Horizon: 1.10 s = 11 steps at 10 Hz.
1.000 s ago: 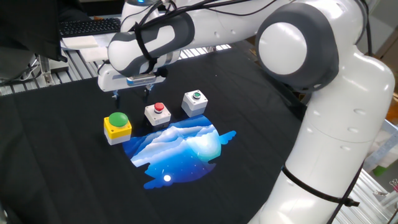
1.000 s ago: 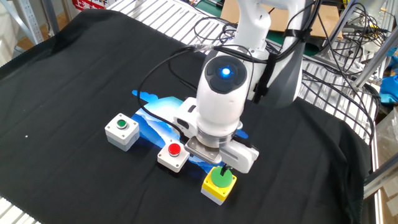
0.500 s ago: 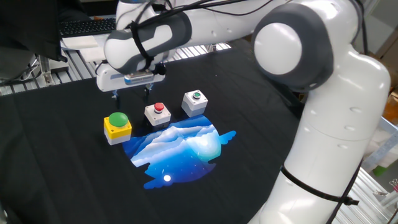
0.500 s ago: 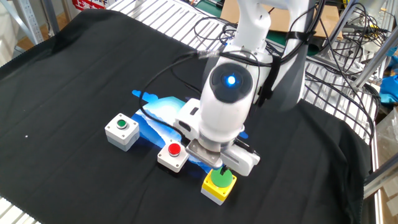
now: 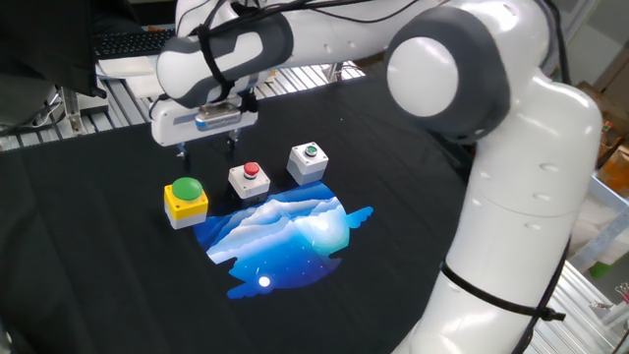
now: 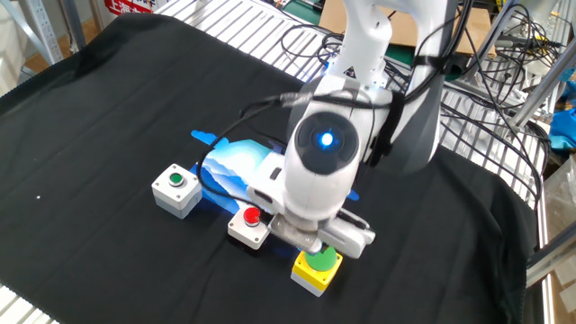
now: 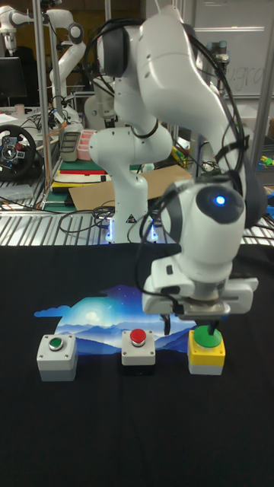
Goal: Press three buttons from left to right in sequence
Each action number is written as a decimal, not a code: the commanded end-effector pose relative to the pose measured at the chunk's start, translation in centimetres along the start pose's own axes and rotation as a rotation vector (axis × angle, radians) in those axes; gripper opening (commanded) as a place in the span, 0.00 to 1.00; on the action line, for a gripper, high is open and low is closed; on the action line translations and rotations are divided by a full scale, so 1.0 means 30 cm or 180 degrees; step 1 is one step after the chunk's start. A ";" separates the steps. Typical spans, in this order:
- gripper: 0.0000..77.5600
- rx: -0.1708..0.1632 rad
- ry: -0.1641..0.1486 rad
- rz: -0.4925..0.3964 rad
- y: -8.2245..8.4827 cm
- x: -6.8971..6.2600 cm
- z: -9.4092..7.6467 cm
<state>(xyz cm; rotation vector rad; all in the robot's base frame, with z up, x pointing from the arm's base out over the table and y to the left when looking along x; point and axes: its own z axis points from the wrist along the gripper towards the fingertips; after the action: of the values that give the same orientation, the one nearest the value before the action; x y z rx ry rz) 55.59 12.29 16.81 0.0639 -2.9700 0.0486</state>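
Three buttons stand in a row on the black cloth. The big green dome button (image 5: 186, 189) (image 6: 319, 259) (image 7: 205, 335) tops a yellow box. Beside it is the small red button (image 5: 252, 169) (image 6: 252, 216) (image 7: 138, 337) on a white box, then the small green button (image 5: 312, 151) (image 6: 176, 180) (image 7: 55, 343) on another white box. My gripper (image 5: 207, 147) (image 7: 192, 324) hangs open and empty, just above and behind the green dome and red buttons. One fingertip (image 7: 218, 326) is close over the green dome. In the other fixed view the wrist hides the fingers.
A blue and white picture patch (image 5: 285, 231) lies on the cloth beside the buttons. Metal rails (image 6: 225, 22) and cables (image 6: 306, 40) border the table. A keyboard (image 5: 138, 41) sits past the far edge. My arm's large white links (image 5: 511, 197) overhang the right side.
The hand has lowered slightly over the green dome button. The buttons have not moved.
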 end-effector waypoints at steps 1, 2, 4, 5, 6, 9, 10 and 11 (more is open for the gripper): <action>1.00 -0.0015 -0.0065 -0.0001 0.035 -0.046 0.078; 1.00 -0.0036 -0.0051 -0.0003 0.041 -0.031 0.093; 1.00 -0.0126 -0.0075 0.0029 0.039 0.013 0.098; 1.00 -0.0151 -0.0054 0.0015 0.028 0.029 0.079; 1.00 -0.0149 -0.0036 0.0013 0.022 0.038 0.067; 1.00 -0.0144 -0.0013 0.0046 0.004 0.067 0.043; 1.00 -0.0140 -0.0011 0.0040 0.004 0.064 0.046; 1.00 -0.0143 -0.0011 0.0031 0.003 0.059 0.055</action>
<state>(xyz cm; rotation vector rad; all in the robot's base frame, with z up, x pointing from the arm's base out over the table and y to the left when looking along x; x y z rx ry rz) 53.39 12.25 15.60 0.0415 -2.9708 -0.0136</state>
